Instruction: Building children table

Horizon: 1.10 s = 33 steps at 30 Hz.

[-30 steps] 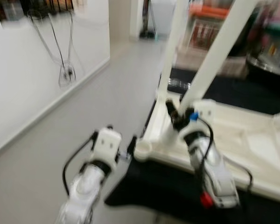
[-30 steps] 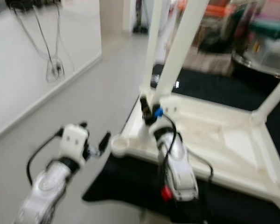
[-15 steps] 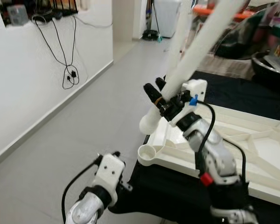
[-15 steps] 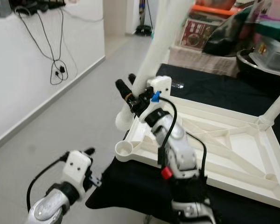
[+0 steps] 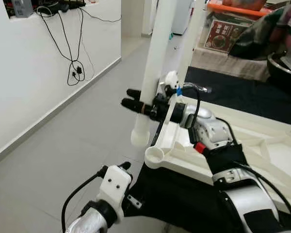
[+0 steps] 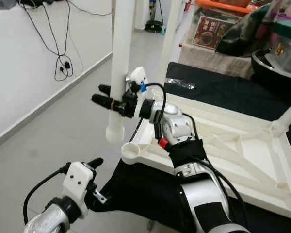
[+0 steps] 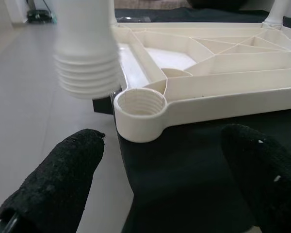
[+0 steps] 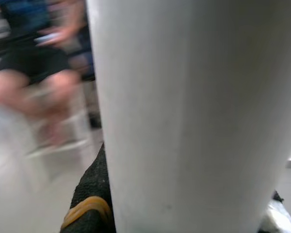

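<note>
The left wrist view shows the table leg's [image 7: 85, 48] ribbed threaded end hanging just above and beside the threaded corner socket [image 7: 139, 108] of the upturned white tabletop [image 5: 262, 141]; the left gripper's [image 7: 150, 174] fingers are spread wide below it. From the head views, the right gripper [image 5: 136, 104] is clamped around the upright leg. A black cloth [image 6: 150, 189] lies under the tabletop, cables [image 5: 75, 68] hang on the wall.

No legible text anywhere. Printed red box [image 5: 221, 35] in the background, just behind the black-covered table, carrying a picture and some lettering, too small and blurred to read. No labels, numbers or brand marks readable elsewhere.
</note>
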Motion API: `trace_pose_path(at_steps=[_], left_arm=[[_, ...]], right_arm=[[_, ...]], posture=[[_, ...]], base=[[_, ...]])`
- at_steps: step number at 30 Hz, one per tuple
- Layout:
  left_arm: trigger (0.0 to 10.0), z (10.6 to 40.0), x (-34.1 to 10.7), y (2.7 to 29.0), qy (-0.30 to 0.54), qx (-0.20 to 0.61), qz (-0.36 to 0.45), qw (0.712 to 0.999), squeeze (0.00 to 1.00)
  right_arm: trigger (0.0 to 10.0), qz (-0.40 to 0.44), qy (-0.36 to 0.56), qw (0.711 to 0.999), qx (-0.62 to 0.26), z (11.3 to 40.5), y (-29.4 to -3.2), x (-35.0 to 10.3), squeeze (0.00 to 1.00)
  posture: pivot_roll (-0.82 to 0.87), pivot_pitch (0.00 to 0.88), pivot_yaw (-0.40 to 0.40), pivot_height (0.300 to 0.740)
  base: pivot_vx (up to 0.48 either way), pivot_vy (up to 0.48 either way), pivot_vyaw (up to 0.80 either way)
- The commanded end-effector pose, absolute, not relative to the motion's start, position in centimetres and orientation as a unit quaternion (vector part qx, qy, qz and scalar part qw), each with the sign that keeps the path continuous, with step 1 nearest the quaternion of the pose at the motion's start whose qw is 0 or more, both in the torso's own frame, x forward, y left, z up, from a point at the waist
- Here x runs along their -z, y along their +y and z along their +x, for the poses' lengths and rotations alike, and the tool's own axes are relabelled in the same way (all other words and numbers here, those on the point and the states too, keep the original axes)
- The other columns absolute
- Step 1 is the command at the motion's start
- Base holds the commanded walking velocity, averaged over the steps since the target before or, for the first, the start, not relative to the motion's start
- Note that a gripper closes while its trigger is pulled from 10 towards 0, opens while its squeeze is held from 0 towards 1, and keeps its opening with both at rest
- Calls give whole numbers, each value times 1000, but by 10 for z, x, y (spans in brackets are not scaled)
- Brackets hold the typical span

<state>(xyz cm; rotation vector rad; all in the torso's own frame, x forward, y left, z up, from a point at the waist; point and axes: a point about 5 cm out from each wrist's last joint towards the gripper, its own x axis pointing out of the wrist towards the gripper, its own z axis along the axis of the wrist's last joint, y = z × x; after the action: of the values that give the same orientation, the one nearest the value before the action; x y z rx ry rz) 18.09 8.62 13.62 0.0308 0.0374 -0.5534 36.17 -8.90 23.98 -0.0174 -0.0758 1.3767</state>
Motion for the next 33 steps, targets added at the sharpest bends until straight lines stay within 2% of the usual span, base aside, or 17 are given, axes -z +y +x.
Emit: trace_pose_path(at_steps=[1, 3, 10, 12, 15, 18, 33], left_arm=[[10000, 178, -137, 85, 26, 279, 12, 960, 0], [10000, 174, -140, 86, 27, 285, 16, 958, 0], [10000, 166, -142, 86, 35, 291, 17, 956, 0], [10000, 164, -143, 88, 41, 286, 21, 957, 0], [10000, 163, -143, 89, 42, 285, 22, 957, 0], [10000, 163, -142, 92, 50, 281, 20, 958, 0], [10000, 163, -142, 96, 58, 289, 32, 955, 0]], right_arm=[[10000, -11, -50, 746, -664, 361, -95, -248, 0], [10000, -24, -56, 731, -680, 364, -100, -255, 0], [10000, -51, -66, 719, -690, 367, -105, -261, 0], [10000, -52, -61, 703, -706, 367, -109, -260, 0], [10000, -48, -57, 697, -713, 366, -110, -259, 0], [10000, -48, -47, 679, -731, 363, -114, -253, 0], [10000, -55, -48, 687, -723, 362, -132, -247, 0]], posture=[[111, 135, -114, 740], [111, 146, -111, 740], [123, 176, -107, 740], [133, 176, -109, 740], [135, 176, -108, 740], [138, 176, -99, 740], [158, 163, -74, 740]], base=[[0, 0, 0], [0, 0, 0], [0, 0, 0], [0, 0, 0], [0, 0, 0], [0, 0, 0], [0, 0, 0]])
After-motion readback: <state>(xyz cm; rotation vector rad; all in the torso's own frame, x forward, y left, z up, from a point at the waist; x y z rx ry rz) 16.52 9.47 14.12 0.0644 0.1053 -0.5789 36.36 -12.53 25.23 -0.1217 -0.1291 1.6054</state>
